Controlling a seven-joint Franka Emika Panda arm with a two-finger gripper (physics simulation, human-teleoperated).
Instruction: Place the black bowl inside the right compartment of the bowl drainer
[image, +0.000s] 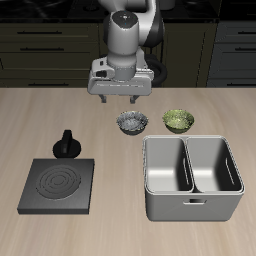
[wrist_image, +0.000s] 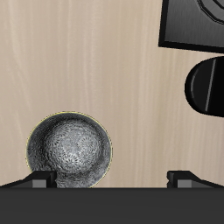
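The black bowl (image: 132, 122) stands upright on the table, dark with a whitish speckled inside, just behind the bowl drainer (image: 150, 180), a grey metal bin with two deep bays. My gripper (image: 119, 103) hangs open above the table, a little behind and beside the bowl, holding nothing. In the wrist view the black bowl (wrist_image: 68, 150) lies off-centre at the open gripper (wrist_image: 112, 179), close to one fingertip (wrist_image: 39, 179) and partly between the two. Both drainer bays look empty.
An olive-green bowl (image: 178, 121) sits beside the black bowl, behind the drainer. A flat black stove plate (image: 58, 185) (wrist_image: 192, 22) lies toward the table's front, with a small black knobbed object (image: 67, 145) (wrist_image: 208, 87) behind it.
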